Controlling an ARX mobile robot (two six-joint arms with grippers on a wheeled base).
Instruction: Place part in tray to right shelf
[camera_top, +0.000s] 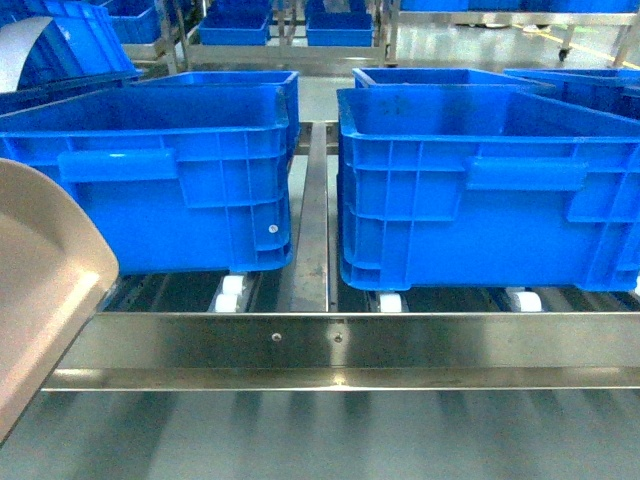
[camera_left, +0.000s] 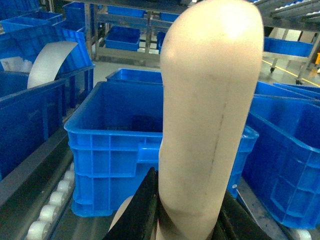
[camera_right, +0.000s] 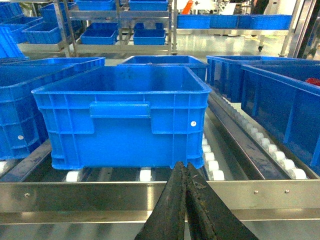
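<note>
The large cream-beige glossy plastic tray (camera_top: 40, 290), shaped like a dustpan, is seen at the left edge of the head view, tilted, its raised curved rim rising over the near end of the stainless steel right shelf (camera_top: 330, 345). In the left wrist view the tray's rounded stub handle (camera_left: 210, 115) fills the middle of the picture, and it is clamped between the dark fingers (camera_left: 142, 210) of the left tool (camera_left: 187, 225) at the bottom edge. The right tool (camera_right: 186, 205) is seen in its own wrist view pressed closed, finger against finger, nothing gripped between them, held just before the shelf's long flat front rail (camera_right: 100, 190).

On the shelf, two large blue ribbed plastic crates are seated on white rollers (camera_top: 228, 292): the left crate (camera_top: 170, 170) and the right crate (camera_top: 480, 180), parted by the centre divider rail (camera_top: 312, 230). More blue crates are stacked on racks behind (camera_top: 240, 25).

The small bright blue part cannot be made out in any view; whether it lies inside the tray cannot be told, since the tray's inner floor is only partly shown.
</note>
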